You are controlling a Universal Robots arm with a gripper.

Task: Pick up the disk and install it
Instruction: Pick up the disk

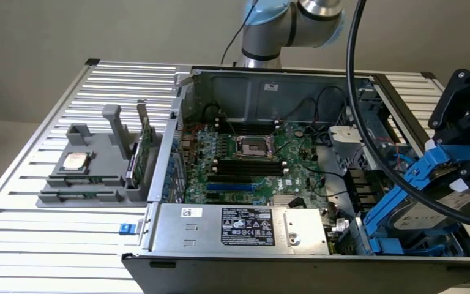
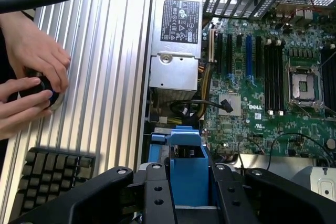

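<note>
The disk (image 1: pixel 421 215), a silver-grey drive with a white label in a bright blue carrier frame (image 1: pixel 394 199), hangs tilted over the drive bay at the exterior view's right end of the open computer case. My gripper (image 1: pixel 457 166) is above it, shut on the carrier's upper end. In the wrist view the gripper (image 2: pixel 190 184) has the blue carrier (image 2: pixel 186 153) clamped between its two black fingers (image 2: pixel 156 195), with the motherboard (image 2: pixel 262 77) beyond it.
The open case (image 1: pixel 259 92) holds the motherboard (image 1: pixel 251 165) and a power supply (image 1: pixel 243 226). A grey holder (image 1: pixel 88 177) with a CPU chip and a green card stands on the slatted table (image 1: pixel 47 245). A person's hands (image 2: pixel 31 77) and a keyboard (image 2: pixel 50 174) lie beside the case.
</note>
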